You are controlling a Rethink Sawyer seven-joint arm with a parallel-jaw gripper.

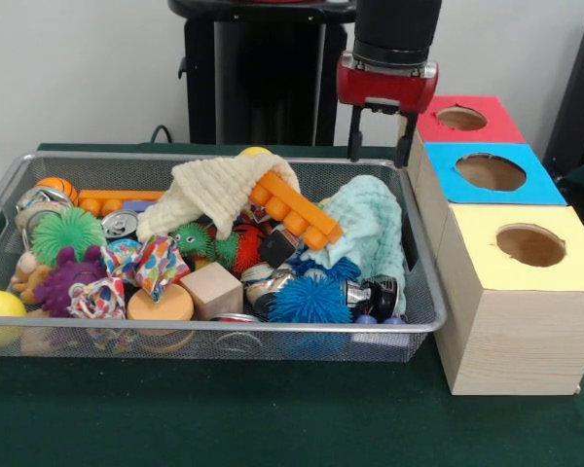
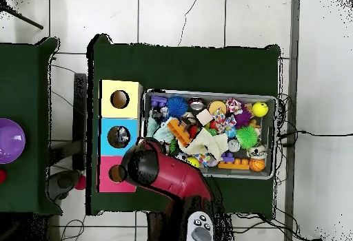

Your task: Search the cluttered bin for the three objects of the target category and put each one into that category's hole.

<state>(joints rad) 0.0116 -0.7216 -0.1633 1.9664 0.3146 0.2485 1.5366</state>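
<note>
Gripper (image 1: pixel 380 146) hangs empty, jaws apart, over the bin's (image 1: pixel 423 292) far right corner beside the red box (image 1: pixel 462 120). Mint cloth (image 1: pixel 370 224) and orange block (image 1: pixel 294 208) lie nearer, below it.

Bin (image 1: pixel 423 292): silver wire mesh, metal, shiny rim. Inside: cream knit cloth (image 1: pixel 214 195), mint terry cloth (image 1: pixel 370 224), both soft, matt; orange plastic brick (image 1: pixel 294 209), smooth; wood cube (image 1: pixel 211 290), bare; blue spiky rubber ball (image 1: pixel 310 300). Beside bin: pale wood-grain boxes (image 1: pixel 511 336), matt coloured tops. Worktop (image 1: pixel 273 418): dark green felt-like cloth.
</note>
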